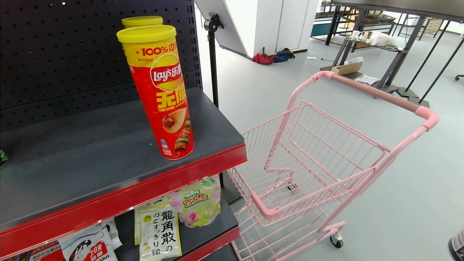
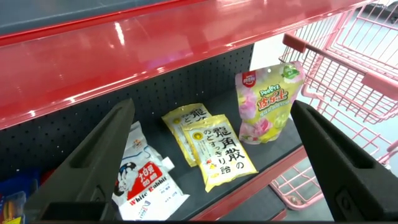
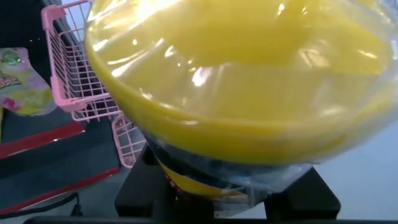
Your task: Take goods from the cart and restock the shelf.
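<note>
Left jaws: spread wide apart, nothing between them; they face the lower shelf (image 2: 283, 152), under the red edge of the upper shelf (image 2: 124, 43). Beyond the left jaws a white bag (image 2: 146, 180) and two overlapping yellow bags (image 2: 224, 149) lean back; a green-pink pouch (image 2: 267, 102) stands against the pegboard.

Right jaws: clamped on the held canister (image 3: 236, 74), its yellow lid toward the wrist camera; the pink cart (image 3: 62, 74) stands beyond these jaws, just beside the shelf end.

On the upper shelf the front canister (image 1: 159, 90) stands upright, with the rear canister (image 1: 142, 21) behind it.
</note>
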